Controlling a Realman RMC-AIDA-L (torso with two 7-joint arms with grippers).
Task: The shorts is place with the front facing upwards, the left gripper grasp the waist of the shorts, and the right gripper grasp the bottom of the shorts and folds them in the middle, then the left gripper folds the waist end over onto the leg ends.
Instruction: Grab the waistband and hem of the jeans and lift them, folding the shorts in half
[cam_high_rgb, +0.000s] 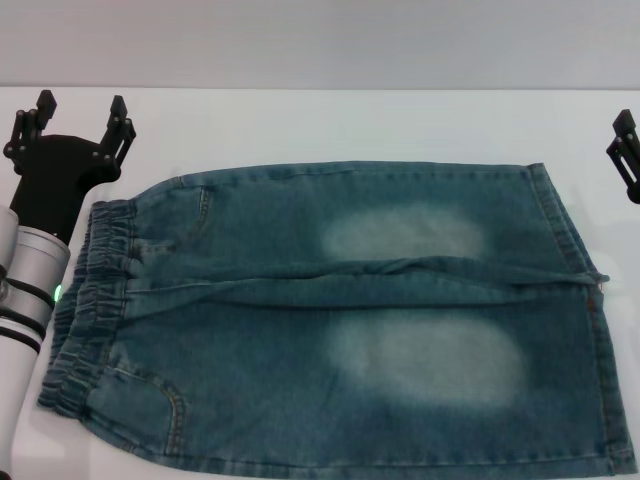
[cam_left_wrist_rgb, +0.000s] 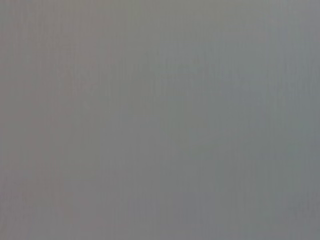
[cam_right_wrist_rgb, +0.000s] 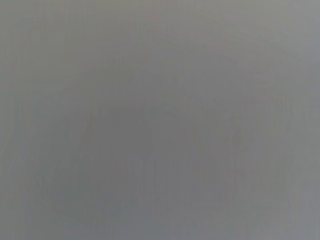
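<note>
Shorts (cam_high_rgb: 340, 320) are seen nearest the head camera, laid flat and unfolded on a white table (cam_high_rgb: 330, 125), filling most of the view. Waist (cam_high_rgb: 85, 300) is placed on the robot's left, gathered and ruffled, with curved pocket seams just beside it. Hems (cam_high_rgb: 590, 320) are placed on the robot's right, straight and stitched, running front to back. Two pale faded patches are shown mid-leg, one on each leg, split by a raised crease along the centre seam. Near edge of the shorts is cut off by the bottom of the head view.

Left gripper (cam_high_rgb: 80, 120) is held at the far-left of the table, just beyond the far corner of the waist, apart from the cloth. Its prongs are spread wide and nothing is gripped. A green light is visible on the silver arm (cam_high_rgb: 25, 290), which overlaps the left edge of the waist in the head view; contact cannot be told.

Right gripper (cam_high_rgb: 625, 150) is only partly seen at the right edge, beside the far corner of the hems, not touching the shorts. Only one black prong cluster is shown, so how far it is opened cannot be told; nothing is seen held.

Both wrist views are plain grey with nothing distinguishable.
</note>
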